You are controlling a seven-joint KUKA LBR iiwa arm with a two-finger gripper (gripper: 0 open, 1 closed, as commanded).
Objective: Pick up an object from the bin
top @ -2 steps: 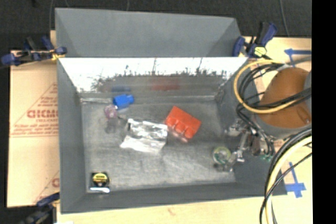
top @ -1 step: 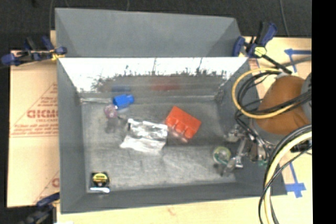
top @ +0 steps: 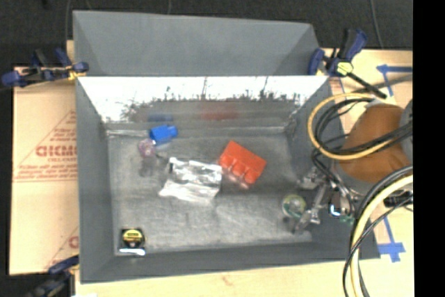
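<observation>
The gripper (top: 307,211) is down in the near-right corner of the bin (top: 94,170), just beside a small round greenish thing (top: 293,205) that lies on the floor there (whether the two touch is hard to make out). I cannot tell if its jaws are wide or narrow. A red block (top: 242,163) sits mid-floor, touching a crinkled clear packet (top: 191,179). A blue piece (top: 163,133) lies toward the far-left corner, and a yellow tape measure (top: 131,238) in the near-left corner.
</observation>
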